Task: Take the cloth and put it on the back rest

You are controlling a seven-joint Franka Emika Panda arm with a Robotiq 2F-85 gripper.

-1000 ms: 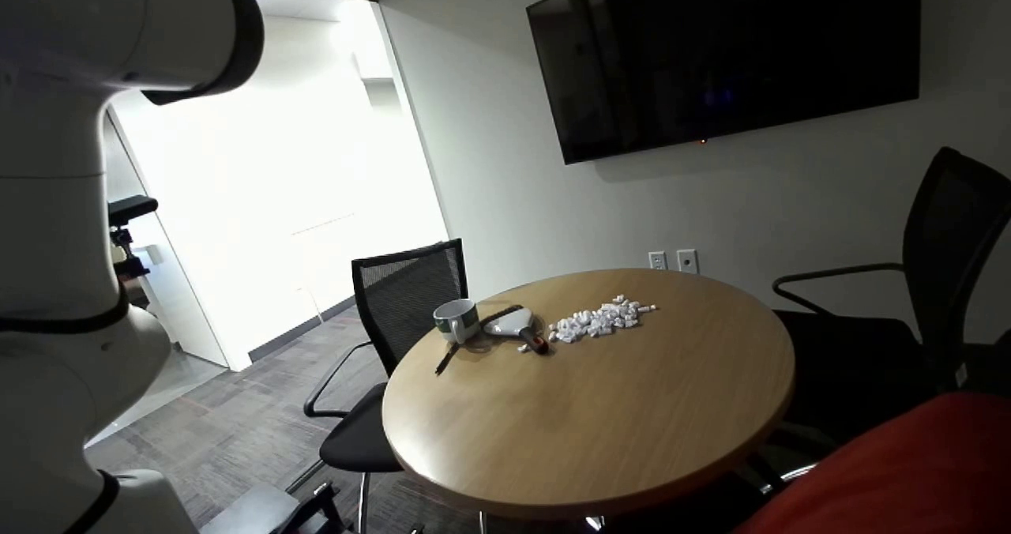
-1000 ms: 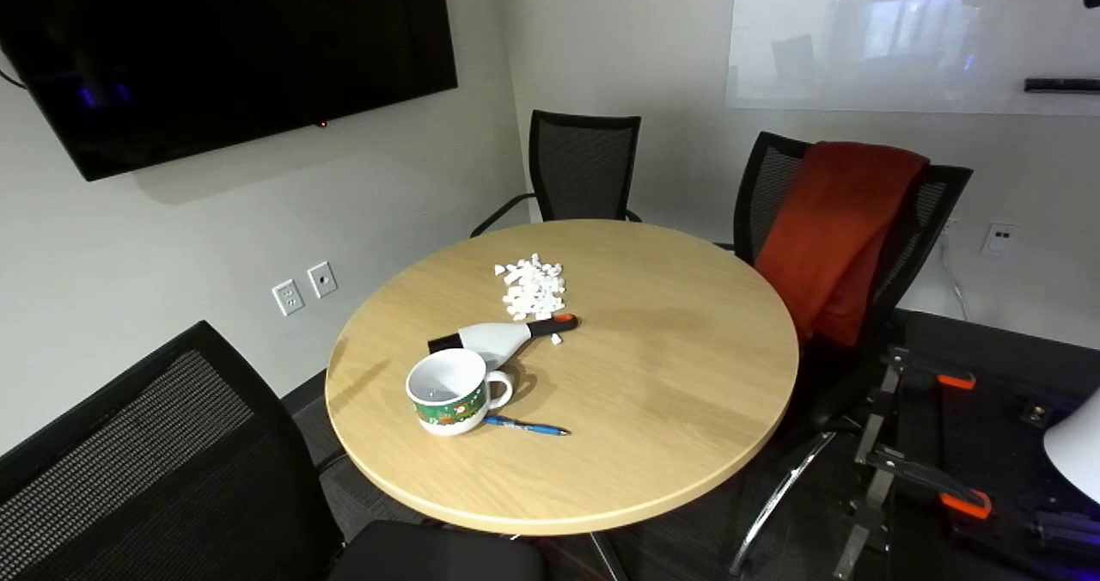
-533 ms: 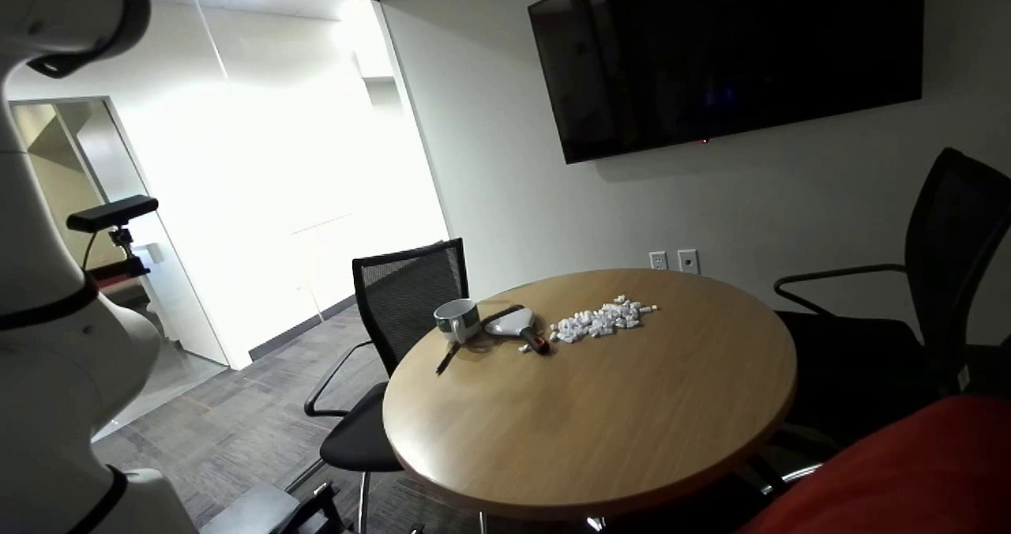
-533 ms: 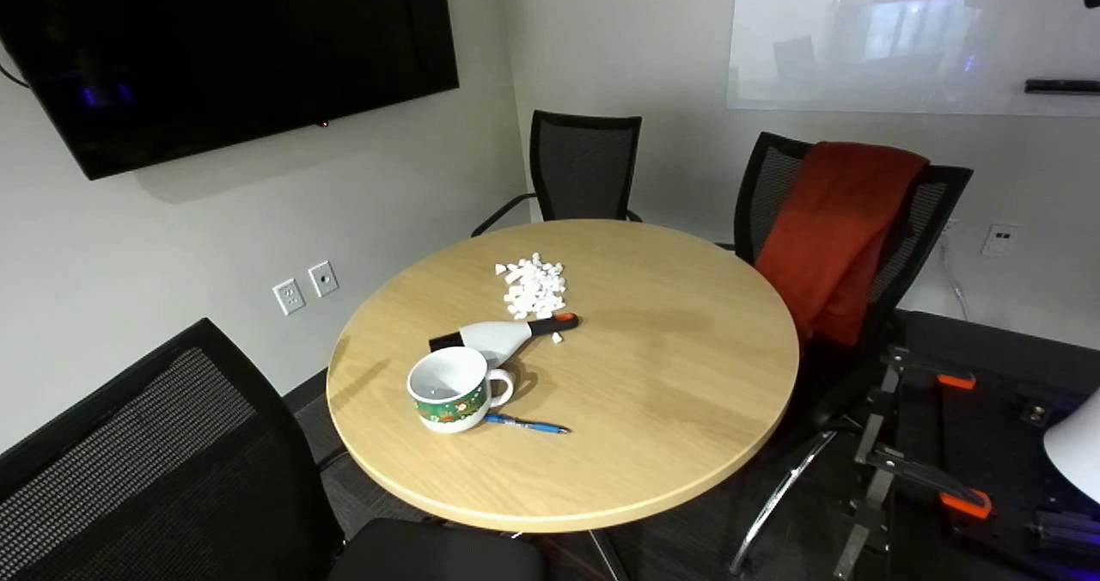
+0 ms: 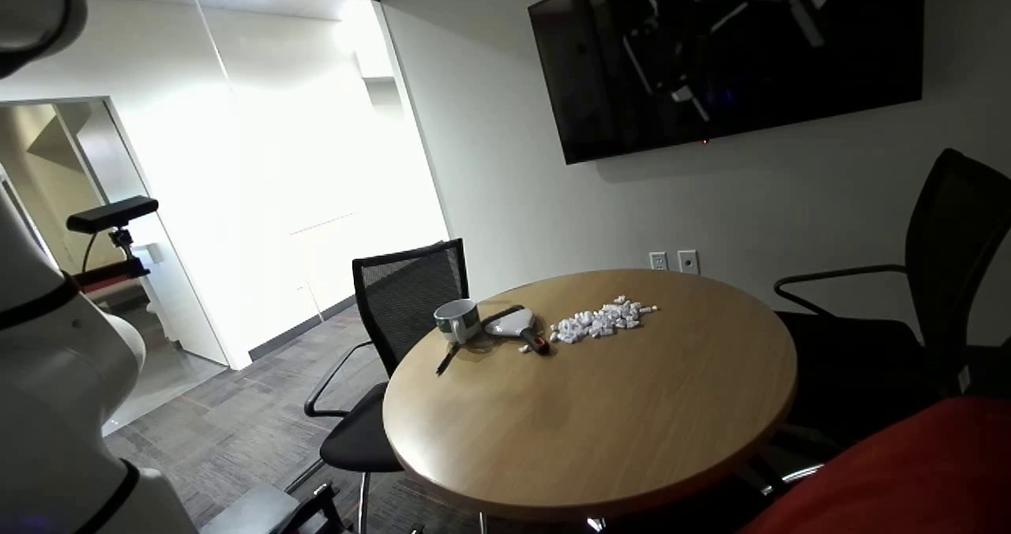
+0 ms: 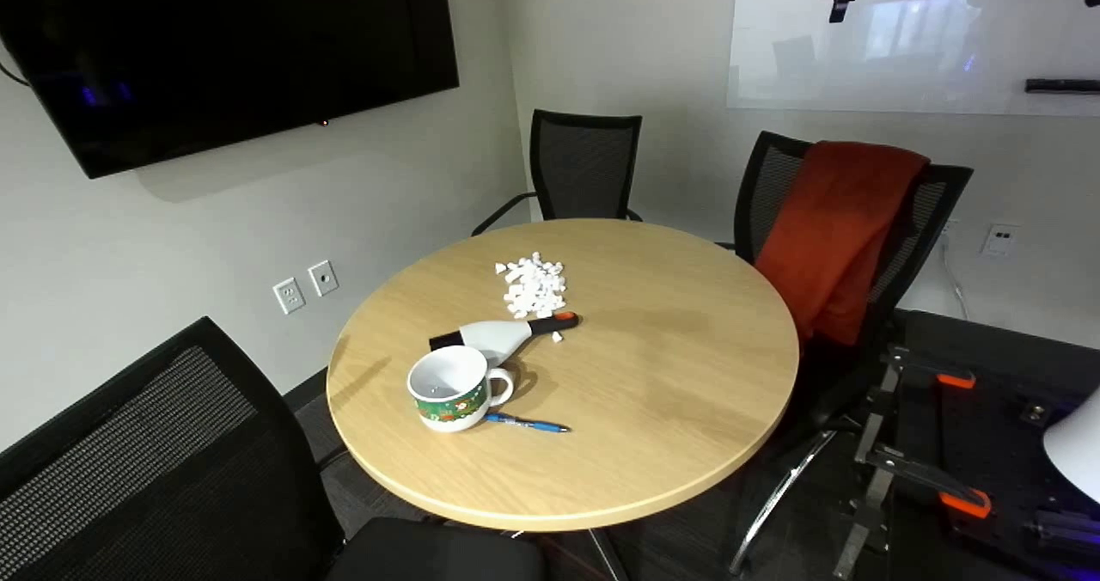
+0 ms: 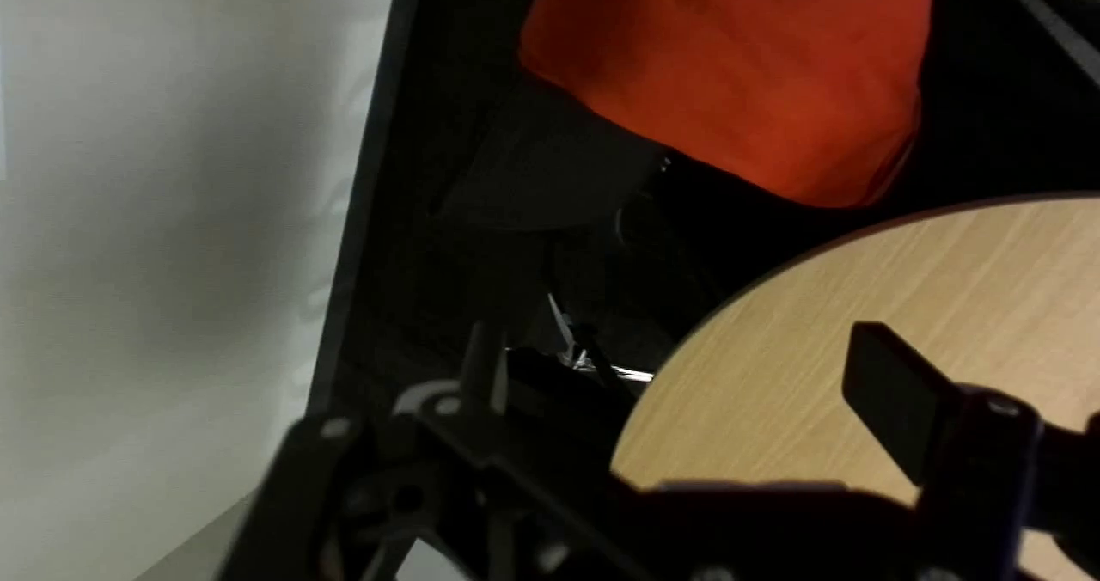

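Cloth, one, red-orange. Draped over the top of a black mesh back rest; lower than the gripper and, in the wrist view, ahead of it, well apart.

Gripper, one. Two fingers, spread wide and released, a broad gap between them. In an exterior view it hangs high, blurred, in front of the wall screen, one.

Edges. The curved rim of the round table, one, crosses the gap between the fingers in the wrist view. The cloth's lower edge hangs just beside that rim; a narrow dark strip parts them there. The pale wall stands left of the gripper in the same view, a dark band between wall and table.

Room. Air lies between gripper and tabletop; bare wood runs along the side of the table nearest the cloth.

On the tabletop, below the gripper's height: mug, one, white with a green patterned band, upright; pen, one, blue, just beside the mug, contact unclear; hand tool, one, pale head, black handle with an orange end; white bits, one heap, too many to count, plus a loose piece near the handle.

Around the table, also lower: chairs, three, the one bearing the cloth included.
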